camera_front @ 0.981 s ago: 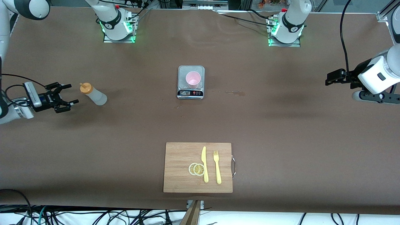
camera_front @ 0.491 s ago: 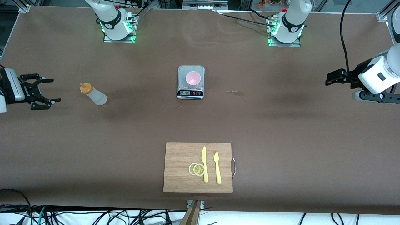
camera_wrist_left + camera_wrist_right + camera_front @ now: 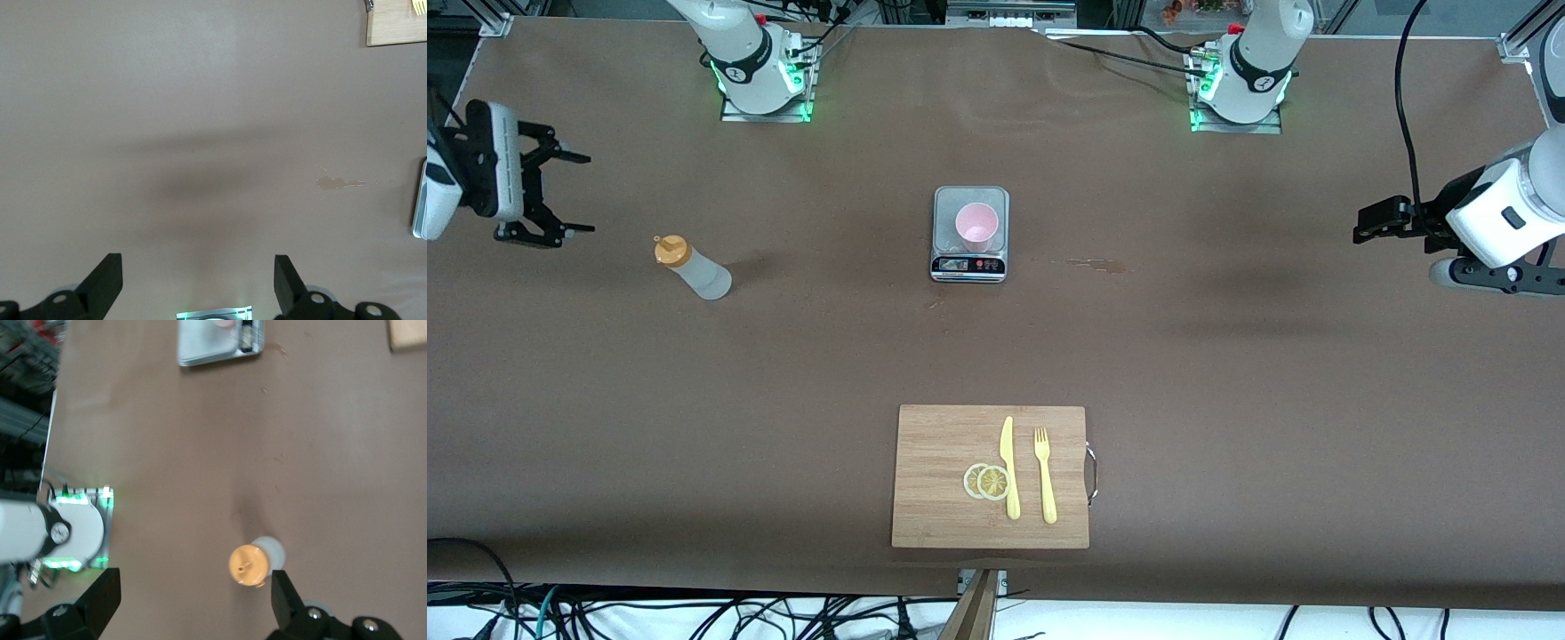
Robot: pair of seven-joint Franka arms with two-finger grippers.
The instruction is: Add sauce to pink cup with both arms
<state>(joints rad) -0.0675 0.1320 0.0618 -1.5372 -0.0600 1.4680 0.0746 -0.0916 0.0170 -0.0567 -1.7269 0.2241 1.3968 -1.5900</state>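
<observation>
The sauce bottle [image 3: 691, 269], whitish with an orange-tan cap, stands on the table toward the right arm's end. It also shows from above in the right wrist view [image 3: 252, 563]. The pink cup [image 3: 976, 227] stands upright on a small kitchen scale [image 3: 970, 263] at mid-table. My right gripper [image 3: 585, 194] is open and empty, up in the air over the table's edge at the right arm's end, apart from the bottle; its fingers [image 3: 100, 600] show wide apart. My left gripper [image 3: 1360, 224] is open and empty over bare table at the left arm's end, and the arm waits; the left wrist view [image 3: 198, 283] shows nothing between its fingers.
A wooden cutting board [image 3: 934, 462] near the front edge holds a yellow knife [image 3: 1009, 467], a yellow fork [image 3: 1045, 476] and two lemon slices [image 3: 987, 481]. A small spill stain [image 3: 1094, 263] lies beside the scale. The arm bases [image 3: 760, 76] stand along the back edge.
My right gripper has drawn back from the sauce bottle, moving toward the right arm's end of the table and rising. The bottle, cup and left arm have not moved.
</observation>
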